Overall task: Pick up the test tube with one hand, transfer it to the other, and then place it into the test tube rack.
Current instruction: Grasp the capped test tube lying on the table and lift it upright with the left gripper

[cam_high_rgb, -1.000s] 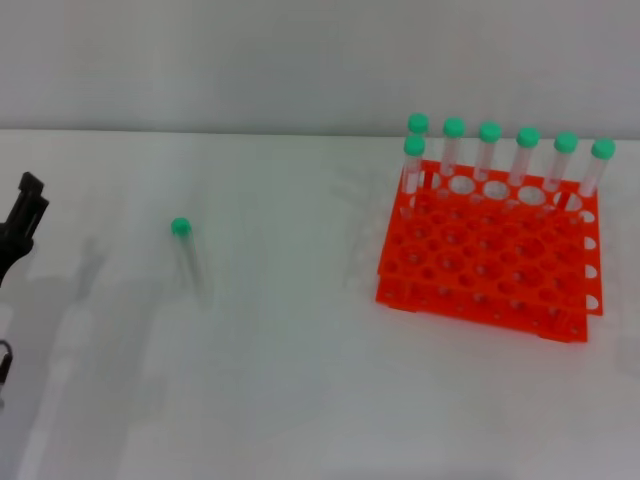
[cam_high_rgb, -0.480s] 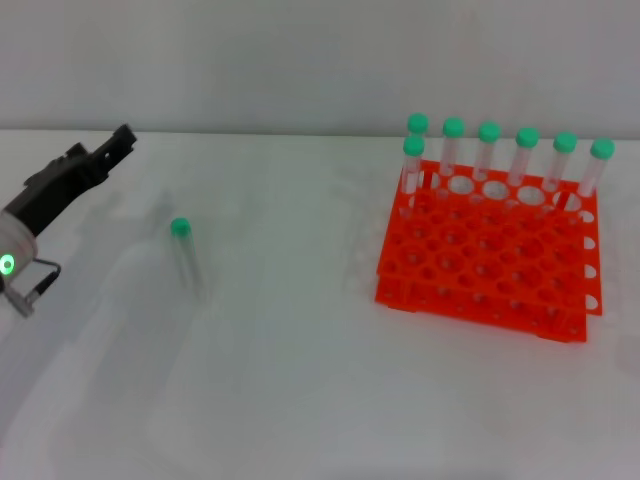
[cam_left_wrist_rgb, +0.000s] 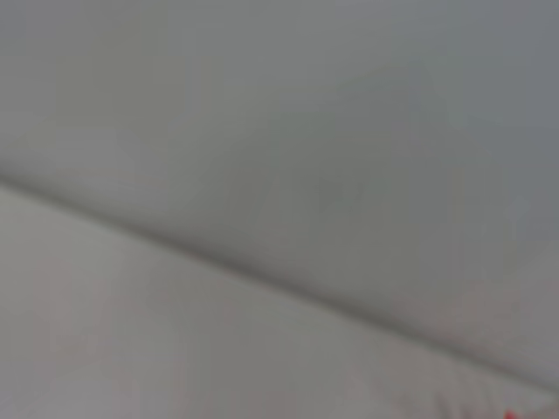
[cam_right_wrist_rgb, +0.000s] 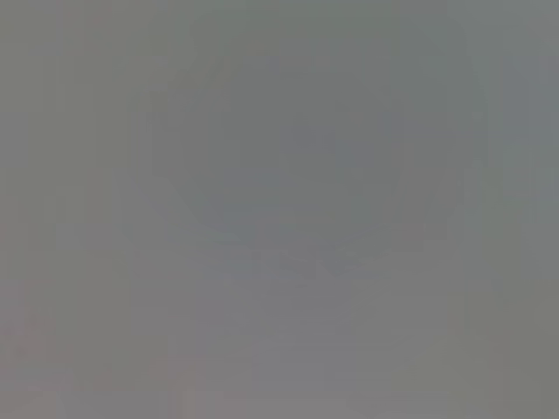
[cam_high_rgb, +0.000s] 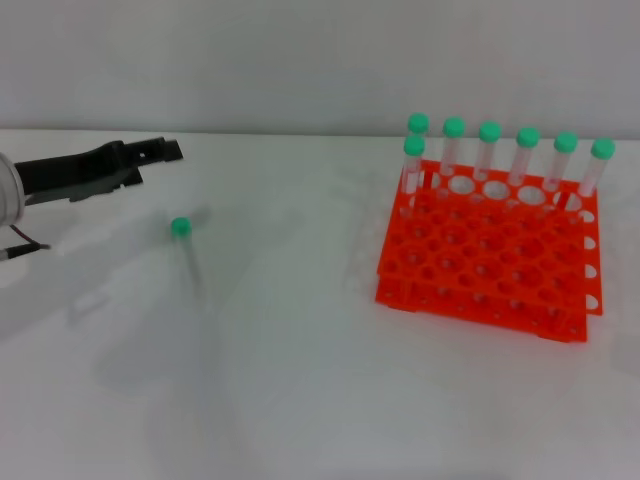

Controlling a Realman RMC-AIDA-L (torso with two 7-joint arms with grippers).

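Note:
A test tube [cam_high_rgb: 186,252] with a green cap lies on the white table, left of centre in the head view, cap pointing away from me. My left gripper [cam_high_rgb: 165,152] reaches in from the left edge, held level above the table, behind and slightly left of the tube's cap and apart from it. The orange-red test tube rack [cam_high_rgb: 487,262] stands at the right, and a sliver of the rack [cam_left_wrist_rgb: 512,414] shows in the left wrist view. My right gripper is out of view; the right wrist view is blank grey.
Several green-capped tubes [cam_high_rgb: 489,150] stand upright along the rack's back row. A grey wall [cam_high_rgb: 300,60] rises behind the table's far edge. The left wrist view shows only that wall, the table surface [cam_left_wrist_rgb: 131,332] and a sliver of the rack.
My left arm has swung in from the left edge and to the right, turning from angled upward to nearly level, its tip now near the lying tube. The tube and rack have not moved.

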